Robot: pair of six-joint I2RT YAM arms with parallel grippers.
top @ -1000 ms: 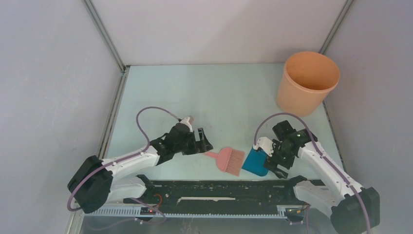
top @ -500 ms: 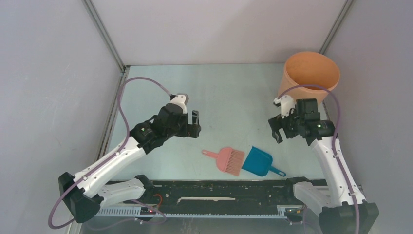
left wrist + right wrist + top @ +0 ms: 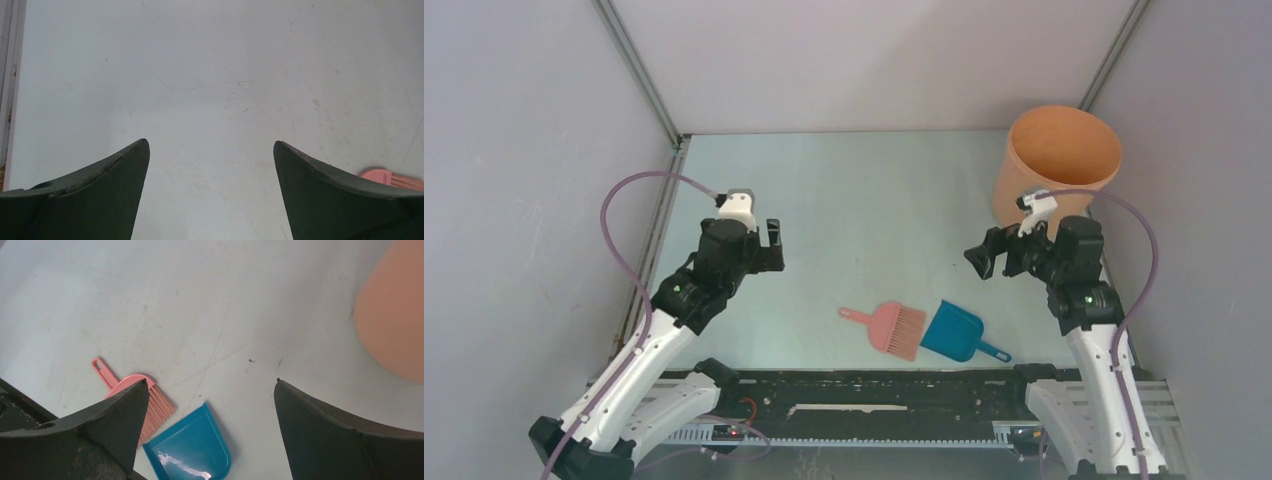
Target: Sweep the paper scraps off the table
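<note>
My left tool and right tool hang wide open above the bench. The brush and dustpan seem to touch.

Brush mostly behind a finger of the left hand
</note>
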